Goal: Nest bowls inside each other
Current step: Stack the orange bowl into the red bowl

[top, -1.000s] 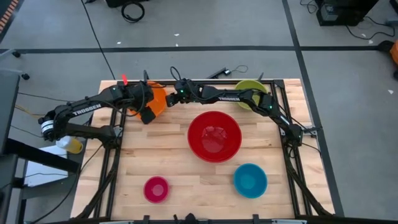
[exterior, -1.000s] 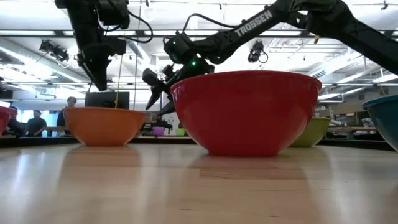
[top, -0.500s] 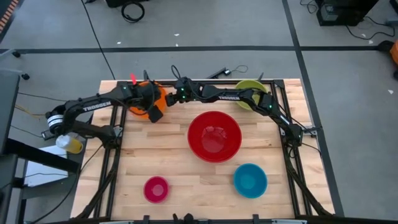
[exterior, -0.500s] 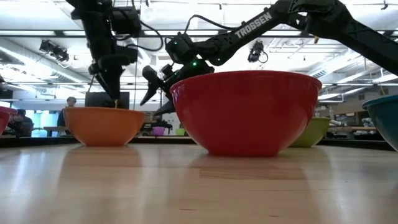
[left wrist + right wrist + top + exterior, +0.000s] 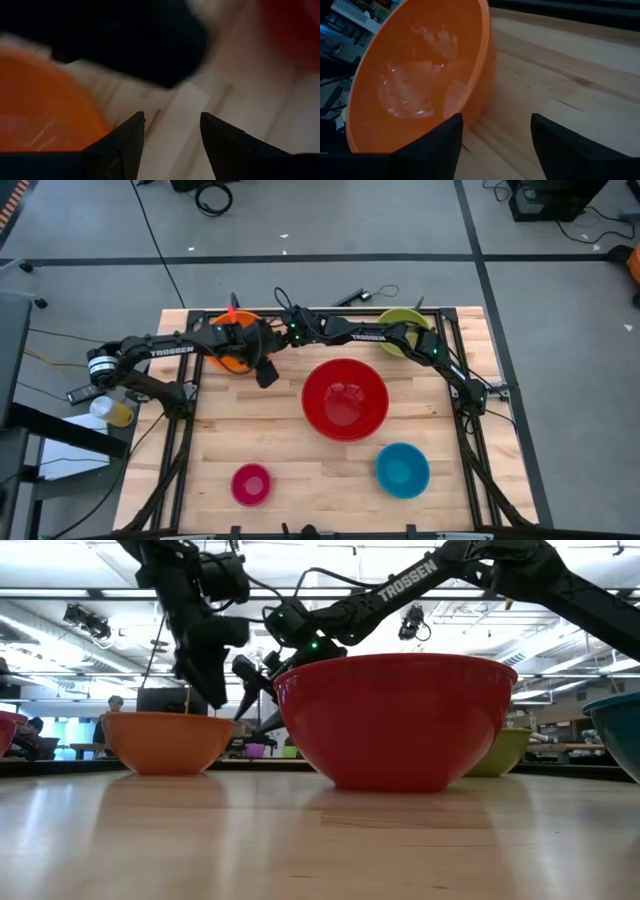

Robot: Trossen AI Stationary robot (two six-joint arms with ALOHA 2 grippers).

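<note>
The orange bowl stands on its base at the table's far left. The red bowl sits in the middle, the lime green bowl at the far right, and the blue bowl and magenta bowl near the front. My left gripper hangs open over bare wood between the orange bowl and the red one. My right gripper reaches across from the right. It stands open just right of the orange bowl, above its rim.
Both arms cross close together over the far left of the wooden table. The red bowl's wall stands just right of the two grippers. People show in the room behind the table.
My left gripper has moved from above the orange bowl toward the table's right edge and down, tipping more steeply. It now hangs beside the bowl, close to my right gripper. The bowls have kept their places.
</note>
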